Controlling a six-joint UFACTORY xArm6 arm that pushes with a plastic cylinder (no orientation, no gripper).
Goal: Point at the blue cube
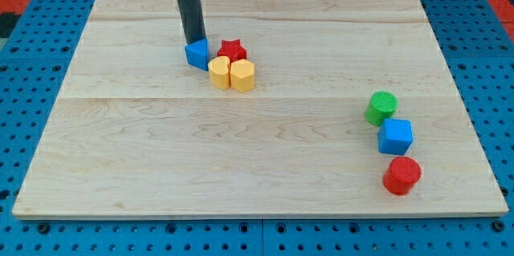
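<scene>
My tip (193, 43) against a small blue block (196, 54) — no hand in sight — the blue cube (395, 136) well apart.

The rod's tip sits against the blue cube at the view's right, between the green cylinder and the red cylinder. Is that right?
Not quite. In the camera view my tip sits at the small blue block near the view's top left, beside the red star-shaped block. The blue cube between the green cylinder and the red cylinder stands at the view's right, far from my tip.
</scene>
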